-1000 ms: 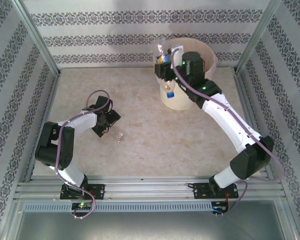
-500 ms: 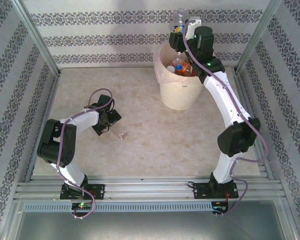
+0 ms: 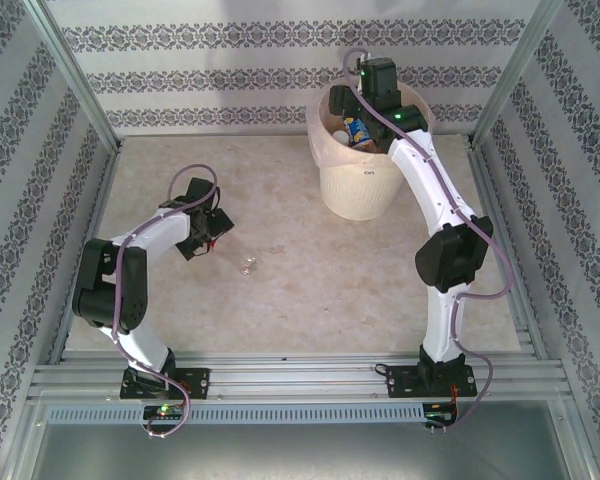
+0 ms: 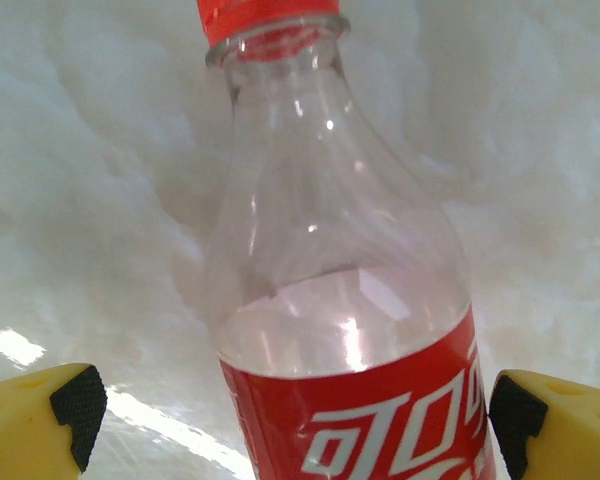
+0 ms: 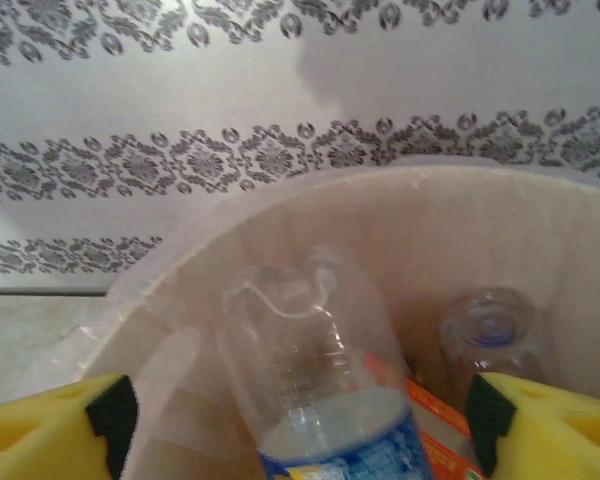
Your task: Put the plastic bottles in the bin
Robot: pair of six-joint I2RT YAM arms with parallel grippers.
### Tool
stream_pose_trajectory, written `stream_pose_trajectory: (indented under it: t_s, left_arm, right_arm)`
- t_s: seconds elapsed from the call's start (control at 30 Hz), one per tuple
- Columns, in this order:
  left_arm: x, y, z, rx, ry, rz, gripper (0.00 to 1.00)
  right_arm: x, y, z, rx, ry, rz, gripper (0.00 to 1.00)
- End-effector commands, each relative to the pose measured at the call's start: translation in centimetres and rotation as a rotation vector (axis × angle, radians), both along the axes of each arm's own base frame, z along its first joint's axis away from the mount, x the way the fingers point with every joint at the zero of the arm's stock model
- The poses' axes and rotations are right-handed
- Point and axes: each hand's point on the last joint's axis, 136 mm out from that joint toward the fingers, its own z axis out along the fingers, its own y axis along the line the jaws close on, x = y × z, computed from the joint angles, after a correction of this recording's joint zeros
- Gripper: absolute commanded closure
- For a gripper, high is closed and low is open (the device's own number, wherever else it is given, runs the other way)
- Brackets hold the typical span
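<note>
Since the left gripper [image 4: 292, 405] sits nearest the bases, start there: jaws fully spread, nothing held. The red-label bottle [image 4: 330, 300] lies dead ahead in the gap between its yellow fingers, with clearance on the left side only, its right edge looking right up against the right finger. Its long axis runs straight away from the claw, label end closest and red cap at the far end, lying on the pale table [image 4: 90, 200]. The body is clear and looks empty, and I see no obvious crush from this angle. My read is that the jaws would close across the labelled belly rather than the neck, so the next move is advance a touch, then close. This arm owns that pick, as the other is well apart.

Far side: the right gripper [image 5: 300, 415] hovers over the bin [image 3: 355, 195], fingers wide, gripping nothing. A blue-label bottle [image 5: 315, 370] sits below between them, clear of both, base up and dented, inside the bin. Beside it are another clear bottle [image 5: 495, 325] and an orange label.
</note>
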Motion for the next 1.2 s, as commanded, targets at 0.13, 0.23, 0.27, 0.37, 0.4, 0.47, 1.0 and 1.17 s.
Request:
stream_pose_trajectory:
  t_s: [0.13,0.23,0.27,0.37,0.4,0.47,1.0,1.17]
  left_arm:
    - [1.2,2.4,-0.1,0.072,0.003,-0.003,0.0]
    - [2.3,2.6,-0.6,0.079,-0.005,-0.008,0.0]
    - [2.5,2.6,-0.8,0.08,-0.001,-0.007,0.01]
    - [3.0,2.6,-1.6,0.072,0.013,0.006,0.06]
    - [3.1,2.5,-2.0,0.065,0.017,0.01,0.08]
    - [3.3,2.2,-2.5,0.044,0.013,0.012,0.13]
    - [5.6,-0.7,5.8,-0.031,-0.294,-0.144,0.54]
    - [6.6,-4.9,14.2,-0.028,-0.539,-0.311,0.54]
  right_arm:
    - [-2.5,-1.8,4.1,-0.007,-0.056,-0.051,0.05]
    - [-3.4,-1.4,5.2,0.023,-0.082,-0.018,0.02]
    - [-3.7,-1.1,5.5,0.034,-0.093,-0.001,0.02]
    - [-5.1,-0.4,6.7,0.066,-0.133,0.054,0.02]
    - [-5.7,-0.2,7.2,0.072,-0.151,0.072,0.02]
    - [-6.8,0.2,8.2,0.08,-0.184,0.109,0.02]
    - [-16.6,2.9,8.7,0.233,-0.335,0.378,0.02]
    - [-18.6,5.7,5.6,0.296,-0.276,0.501,0.02]
